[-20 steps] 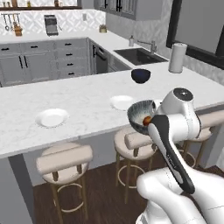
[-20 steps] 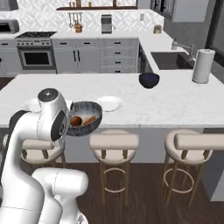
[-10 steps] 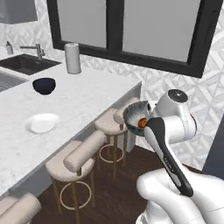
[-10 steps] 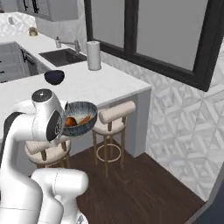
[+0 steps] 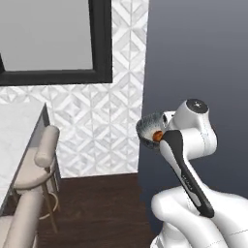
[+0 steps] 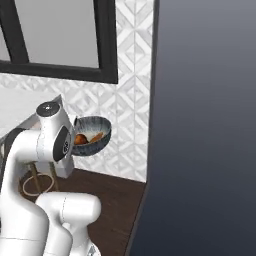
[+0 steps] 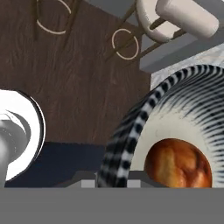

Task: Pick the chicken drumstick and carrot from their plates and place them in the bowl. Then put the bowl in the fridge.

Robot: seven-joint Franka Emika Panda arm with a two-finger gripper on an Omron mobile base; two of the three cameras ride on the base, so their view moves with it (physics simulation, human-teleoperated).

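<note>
My hand grips the bowl (image 6: 91,136) by its rim, held up beside my wrist; the chicken drumstick (image 7: 178,164) and carrot (image 6: 96,137) lie inside it.

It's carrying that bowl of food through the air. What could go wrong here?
The bowl hangs over bare wood floor, so a slip would probably spill the chicken drumstick and carrot. The patterned wall stands some way beyond the bowl, so only a wide swing might knock its rim.
</note>
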